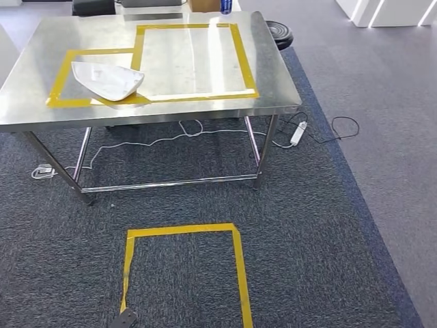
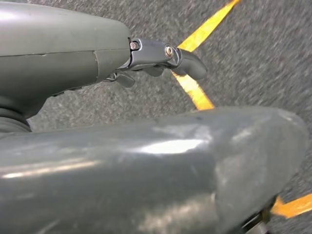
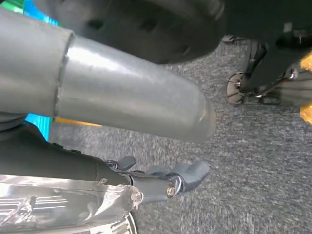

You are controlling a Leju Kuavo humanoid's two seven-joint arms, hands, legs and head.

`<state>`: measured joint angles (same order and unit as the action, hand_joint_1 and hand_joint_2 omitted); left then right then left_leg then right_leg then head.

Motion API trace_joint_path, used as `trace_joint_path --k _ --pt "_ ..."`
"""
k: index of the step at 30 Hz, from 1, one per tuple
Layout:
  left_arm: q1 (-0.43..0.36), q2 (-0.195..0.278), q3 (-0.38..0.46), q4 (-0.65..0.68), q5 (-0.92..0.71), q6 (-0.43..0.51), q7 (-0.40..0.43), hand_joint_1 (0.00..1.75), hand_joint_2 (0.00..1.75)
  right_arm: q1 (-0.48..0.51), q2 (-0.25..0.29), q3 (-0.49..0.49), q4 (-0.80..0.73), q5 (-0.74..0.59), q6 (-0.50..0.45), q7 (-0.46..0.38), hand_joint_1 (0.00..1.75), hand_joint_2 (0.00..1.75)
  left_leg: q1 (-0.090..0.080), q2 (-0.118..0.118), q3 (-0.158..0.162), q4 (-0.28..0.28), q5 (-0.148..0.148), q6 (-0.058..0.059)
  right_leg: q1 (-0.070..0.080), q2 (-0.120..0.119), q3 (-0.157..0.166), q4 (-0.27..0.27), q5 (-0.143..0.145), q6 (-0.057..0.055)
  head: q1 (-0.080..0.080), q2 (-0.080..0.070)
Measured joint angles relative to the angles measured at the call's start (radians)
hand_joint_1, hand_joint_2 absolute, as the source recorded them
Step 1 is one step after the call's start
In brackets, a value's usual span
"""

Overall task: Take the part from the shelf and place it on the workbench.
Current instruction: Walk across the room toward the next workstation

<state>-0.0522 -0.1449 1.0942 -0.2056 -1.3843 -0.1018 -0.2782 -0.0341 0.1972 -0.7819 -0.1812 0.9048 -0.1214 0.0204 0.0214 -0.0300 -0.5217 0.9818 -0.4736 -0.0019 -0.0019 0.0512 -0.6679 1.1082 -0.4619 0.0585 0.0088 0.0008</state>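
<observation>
Left hand [image 2: 162, 58] spread, empty | right hand [image 3: 173, 178] spread, empty | white part [image 1: 106, 80] rests on workbench [image 1: 268, 82]

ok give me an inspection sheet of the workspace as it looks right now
Surface: steel workbench with two yellow tape rectangles on top.
Job's things: white part lies on the workbench, over the edge of the smaller left rectangle.
Clutter: blue can and cardboard box at the far edge; black round object beyond the right corner.
Hands: left hand hangs over the carpet, holding nothing; right hand likewise, fingers loosely extended.
Cables: white cable and power strip under the bench; black cable to the right.
Surroundings: grey carpet with a yellow tape square in front of the bench.
</observation>
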Motion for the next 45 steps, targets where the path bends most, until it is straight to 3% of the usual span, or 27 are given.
trace_joint_path --k 2,3,4,6,8,10,12,14,16,18,19,21,23,25,27,29,31,32,33,34,35,36,38,40,42,43,45 --pt "0.004 0.001 0.008 0.000 0.005 0.000 -0.001 0.00 0.00 -0.005 0.000 0.000 0.000 0.004 -0.005 -0.010 0.00 0.00 -0.006 0.033 -0.001 0.000 0.000 0.005 -0.001 -0.037 -0.057 0.136 -0.067 0.005 0.005 0.000" --pt "0.004 0.001 0.011 0.000 0.008 0.000 -0.002 0.00 0.00 -0.006 0.000 0.000 0.000 0.006 -0.007 -0.013 0.00 0.00 -0.008 0.049 -0.001 0.001 -0.001 0.005 -0.001 -0.042 -0.072 0.180 -0.082 0.005 0.005 0.000" --pt "0.004 0.001 0.013 0.000 0.011 0.000 -0.002 0.00 0.00 -0.004 0.000 0.000 0.000 0.007 -0.009 -0.015 0.00 0.00 -0.009 0.063 -0.001 0.001 -0.001 0.006 -0.001 -0.045 -0.069 0.185 -0.078 0.004 0.005 0.000" --pt "0.002 0.000 0.017 0.000 0.016 -0.001 -0.004 0.00 0.00 -0.002 0.000 0.000 0.000 0.008 -0.009 -0.015 0.00 0.00 -0.012 0.088 0.002 0.001 -0.003 0.005 0.002 -0.061 -0.003 0.083 -0.026 -0.004 0.005 0.000" --pt "0.000 0.000 0.022 0.000 0.019 -0.004 -0.004 0.00 0.00 -0.005 0.000 -0.001 0.000 0.008 -0.009 -0.014 0.00 0.00 -0.017 0.108 0.006 0.002 -0.007 -0.001 0.012 -0.105 0.072 -0.048 0.012 -0.018 0.005 0.000" --pt "-0.001 0.000 0.027 0.000 0.020 -0.009 -0.005 0.00 0.00 -0.009 -0.001 -0.001 0.000 0.006 -0.008 -0.012 0.00 0.00 -0.021 0.126 0.008 0.002 -0.009 -0.008 0.020 -0.121 0.094 -0.092 0.016 -0.030 0.004 0.000" --pt "-0.003 0.001 0.030 0.000 0.019 -0.013 -0.006 0.00 0.00 -0.008 -0.001 -0.003 0.000 0.004 -0.007 -0.008 0.00 0.00 -0.021 0.137 0.010 0.002 -0.012 -0.018 0.019 -0.097 0.089 -0.095 0.022 -0.041 0.004 0.000" --pt "-0.005 0.002 0.031 0.000 0.019 -0.014 -0.008 0.00 0.00 -0.007 -0.001 -0.006 0.000 0.003 -0.007 -0.006 0.00 0.00 -0.018 0.104 0.000 0.031 -0.038 -0.029 0.013 -0.076 0.089 -0.103 0.029 -0.052 0.001 0.000" --pt "-0.003 0.002 0.032 0.000 0.018 -0.014 -0.010 0.00 0.00 -0.010 -0.001 -0.008 0.000 0.003 -0.006 -0.005 0.00 0.00 -0.015 0.055 -0.050 0.140 -0.100 -0.036 0.010 -0.053 0.089 -0.107 0.034 -0.059 -0.002 0.000" --pt "0.001 0.002 0.036 0.000 0.030 -0.023 -0.009 0.00 0.00 -0.012 -0.001 -0.009 0.000 0.005 -0.004 -0.005 0.00 0.00 -0.015 0.040 -0.109 0.260 -0.144 -0.038 0.009 -0.026 0.086 -0.107 0.037 -0.061 -0.003 0.000" --pt "0.002 0.002 0.042 0.000 0.046 -0.033 -0.008 0.00 0.00 -0.011 -0.001 -0.009 0.000 0.007 -0.003 -0.005 0.00 0.00 -0.014 0.038 -0.122 0.280 -0.138 -0.039 0.009 -0.011 0.086 -0.107 0.038 -0.060 -0.002 0.000" --pt "0.000 0.003 0.064 0.000 0.090 -0.054 -0.013 0.00 0.00 -0.008 -0.001 -0.010 0.000 0.010 -0.002 -0.007 0.00 0.00 -0.010 0.030 -0.094 0.212 -0.076 -0.040 0.006 0.019 0.085 -0.104 0.040 -0.056 -0.002 0.000" --pt "-0.002 0.004 0.083 0.000 0.110 -0.059 -0.029 0.00 0.00 -0.010 -0.001 -0.011 0.000 0.012 -0.001 -0.010 0.00 0.00 -0.001 -0.016 -0.038 0.087 -0.019 -0.043 0.004 0.048 0.079 -0.094 0.040 -0.045 -0.003 0.000" --pt "-0.005 0.004 0.088 0.000 0.100 -0.051 -0.039 0.00 0.00 -0.011 -0.001 -0.013 0.000 0.016 -0.001 -0.011 0.00 0.00 0.003 -0.051 -0.012 0.024 -0.009 -0.035 0.003 0.072 0.065 -0.085 0.042 -0.033 -0.004 0.000" --pt "-0.008 0.003 0.089 0.000 0.085 -0.042 -0.039 0.00 0.00 -0.006 -0.002 -0.016 0.000 0.020 -0.001 -0.008 0.00 0.00 0.000 -0.036 -0.012 0.021 -0.010 -0.018 -0.001 0.091 0.052 -0.087 0.048 -0.021 -0.004 0.000" --pt "-0.010 0.002 0.089 0.000 0.069 -0.035 -0.033 0.00 0.00 0.000 -0.003 -0.017 0.000 0.023 -0.002 -0.005 0.00 0.00 0.002 -0.013 -0.013 0.019 -0.005 -0.003 0.000 0.060 0.035 -0.062 0.032 -0.012 0.002 0.000" --pt "-0.008 0.001 0.089 0.000 0.057 -0.031 -0.024 0.00 0.00 -0.003 -0.003 -0.018 0.000 0.025 -0.002 -0.004 0.00 0.00 0.000 0.015 -0.013 0.018 -0.004 0.006 0.002 -0.006 -0.012 0.043 -0.030 -0.004 0.012 0.000" --pt "-0.006 0.000 0.089 0.000 0.052 -0.031 -0.018 0.00 0.00 -0.007 -0.003 -0.018 0.000 0.026 -0.002 -0.004 0.00 0.00 -0.002 0.032 -0.013 0.018 -0.004 0.008 0.001 -0.028 -0.044 0.115 -0.065 0.000 0.015 0.000" --pt "-0.004 -0.001 0.088 0.000 0.048 -0.030 -0.009 0.00 0.00 -0.009 -0.003 -0.018 0.000 0.028 -0.002 -0.004 0.00 0.00 -0.004 0.049 -0.013 0.018 -0.005 0.009 0.000 -0.038 -0.070 0.173 -0.088 0.001 0.015 0.000" --pt "-0.003 -0.001 0.088 0.000 0.047 -0.030 0.002 0.00 0.00 -0.009 -0.003 -0.018 0.000 0.030 -0.002 -0.005 0.00 0.00 -0.005 0.064 -0.013 0.019 -0.006 0.009 -0.001 -0.043 -0.081 0.202 -0.094 0.001 0.015 0.000" --pt "-0.004 -0.001 0.088 0.000 0.049 -0.030 0.012 0.00 0.00 -0.007 -0.003 -0.018 0.000 0.032 -0.002 -0.006 0.00 0.00 -0.006 0.077 -0.012 0.019 -0.007 0.009 -0.001 -0.047 -0.071 0.189 -0.081 0.000 0.015 0.000" --pt "-0.005 -0.001 0.088 0.000 0.058 -0.032 0.019 0.00 0.00 -0.006 -0.003 -0.018 0.000 0.034 -0.002 -0.007 0.00 0.00 -0.007 0.090 -0.010 0.019 -0.009 0.008 0.000 -0.054 -0.040 0.138 -0.053 -0.003 0.015 0.000" --pt "-0.006 -0.001 0.095 0.000 0.094 -0.041 0.021 0.00 0.00 -0.007 -0.003 -0.018 0.000 0.037 -0.002 -0.011 0.00 0.00 -0.010 0.112 -0.004 0.019 -0.014 0.001 0.006 -0.096 0.042 -0.003 0.000 -0.012 0.015 0.000" --pt "-0.007 0.000 0.112 0.000 0.138 -0.050 0.012 0.00 0.00 -0.011 -0.003 -0.018 0.000 0.037 -0.004 -0.013 0.00 0.00 -0.015 0.132 0.001 0.019 -0.018 -0.009 0.012 -0.122 0.080 -0.074 0.017 -0.023 0.013 0.000" --pt "-0.010 0.001 0.132 0.000 0.163 -0.056 0.002 0.00 0.00 -0.011 -0.003 -0.019 -0.001 0.037 -0.004 -0.013 0.00 0.00 -0.016 0.150 0.006 0.014 -0.019 -0.019 0.015 -0.101 0.077 -0.080 0.019 -0.033 0.013 0.000" --pt "-0.013 0.002 0.139 0.000 0.168 -0.058 0.000 0.00 0.00 -0.009 -0.003 -0.019 -0.001 0.037 -0.004 -0.013 0.00 0.00 -0.014 0.143 0.008 0.015 -0.023 -0.025 0.014 -0.089 0.077 -0.084 0.022 -0.038 0.012 0.000" --pt "-0.015 0.002 0.148 0.000 0.171 -0.062 -0.002 0.00 0.00 -0.008 -0.003 -0.020 -0.001 0.037 -0.004 -0.012 0.00 0.00 -0.011 0.099 -0.009 0.058 -0.058 -0.033 0.008 -0.066 0.080 -0.094 0.030 -0.049 0.009 0.000"
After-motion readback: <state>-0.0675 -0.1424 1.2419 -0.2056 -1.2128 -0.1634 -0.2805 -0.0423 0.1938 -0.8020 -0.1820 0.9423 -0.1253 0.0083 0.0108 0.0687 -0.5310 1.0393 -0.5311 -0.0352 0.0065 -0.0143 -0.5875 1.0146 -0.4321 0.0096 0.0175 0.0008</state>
